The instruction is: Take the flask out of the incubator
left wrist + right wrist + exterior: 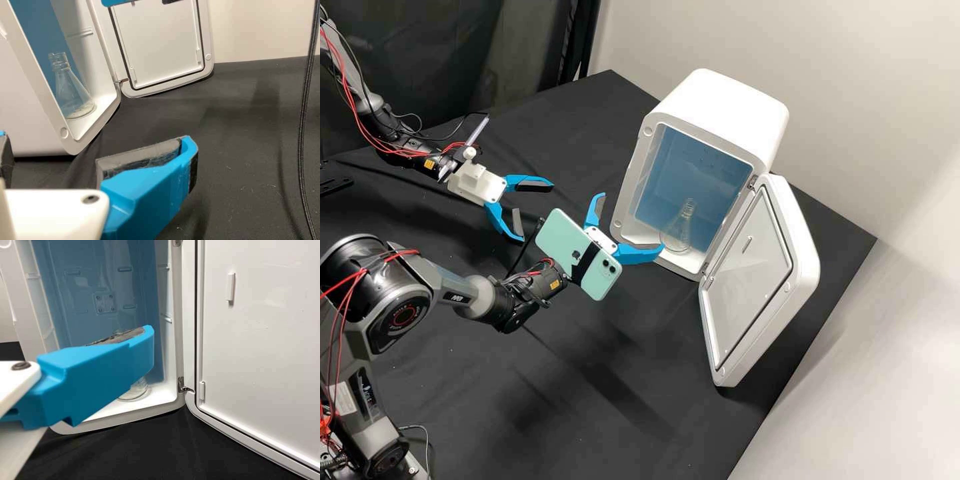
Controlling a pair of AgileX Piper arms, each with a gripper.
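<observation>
The white incubator (720, 113) stands on the black bench with its door (760, 280) swung wide open. A clear glass flask (680, 230) stands upright on the floor of its blue interior. My right gripper (631, 222) is open just in front of the opening, its lower fingertip at the front rim, apart from the flask. In the right wrist view a blue finger (100, 370) covers most of the flask (134, 390). My left gripper (535, 211) hangs open and empty farther back from the incubator. The left wrist view has the flask (70, 90) beyond its finger (150, 185).
The open door (260, 340) stands to the right of the opening and reaches close to the bench's right edge (787, 373). A mint-green phone (577, 253) is strapped to the right wrist. A black cable (302, 125) runs above the bench. Bare bench spreads in front.
</observation>
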